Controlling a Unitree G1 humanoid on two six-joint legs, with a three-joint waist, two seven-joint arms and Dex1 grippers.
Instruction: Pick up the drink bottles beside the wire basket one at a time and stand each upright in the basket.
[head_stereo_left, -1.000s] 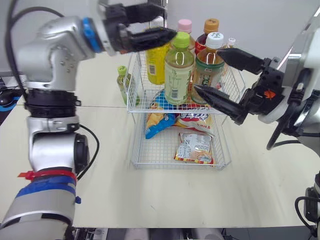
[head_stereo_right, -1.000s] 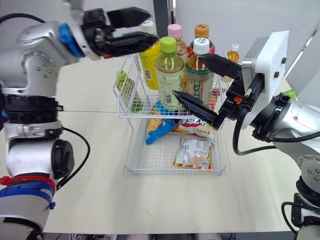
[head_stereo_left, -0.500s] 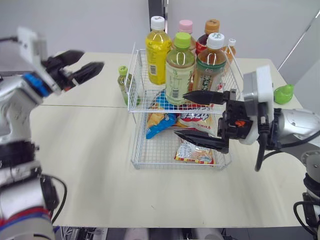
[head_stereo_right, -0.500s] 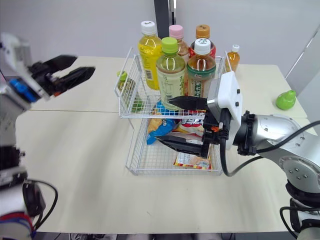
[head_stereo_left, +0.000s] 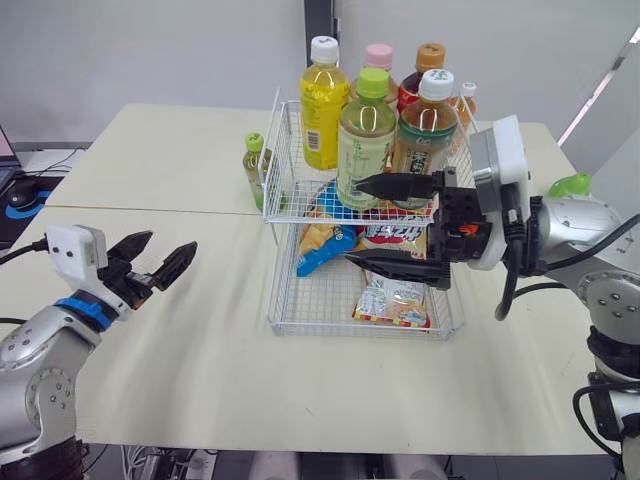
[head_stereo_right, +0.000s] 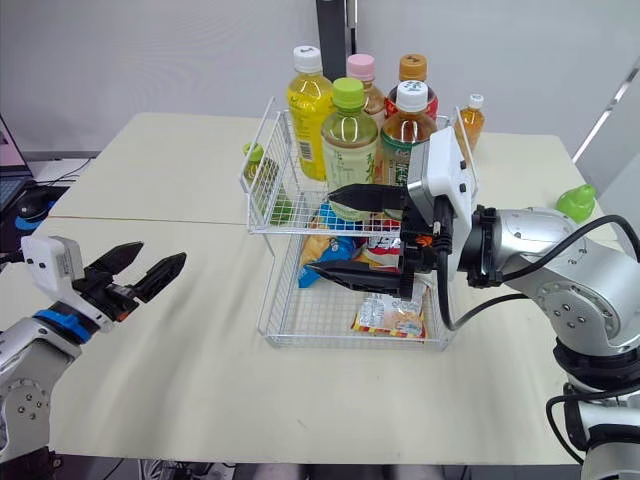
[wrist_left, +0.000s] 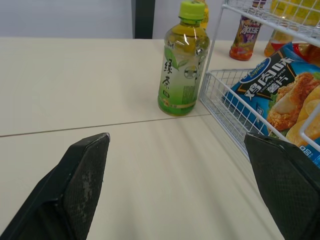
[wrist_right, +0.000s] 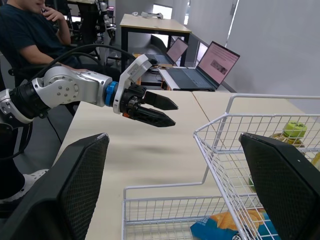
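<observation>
Jaws on both arms spread wide, nothing held. L gripper (head_stereo_left: 170, 245) hangs low over table (head_stereo_left: 200, 340), well apart from wire basket (head_stereo_left: 352, 331). R gripper (head_stereo_left: 353, 220) sits at basket's front, one finger high, one low. Likely next target: small green tea bottle (wrist_left: 184, 60), upright, long axis vertical, just beside basket's L wall. It lies ahead of L gripper, framed btwn its fingers in the wrist view. R arm has the basket in the way, so L prob takes it, side-on. Small orange bottle (head_stereo_right: 467, 118) stands near basket's R rear corner. Upper tier: five bottles (head_stereo_left: 366, 140), all upright. Lower tier: snack bags (head_stereo_left: 392, 300).
</observation>
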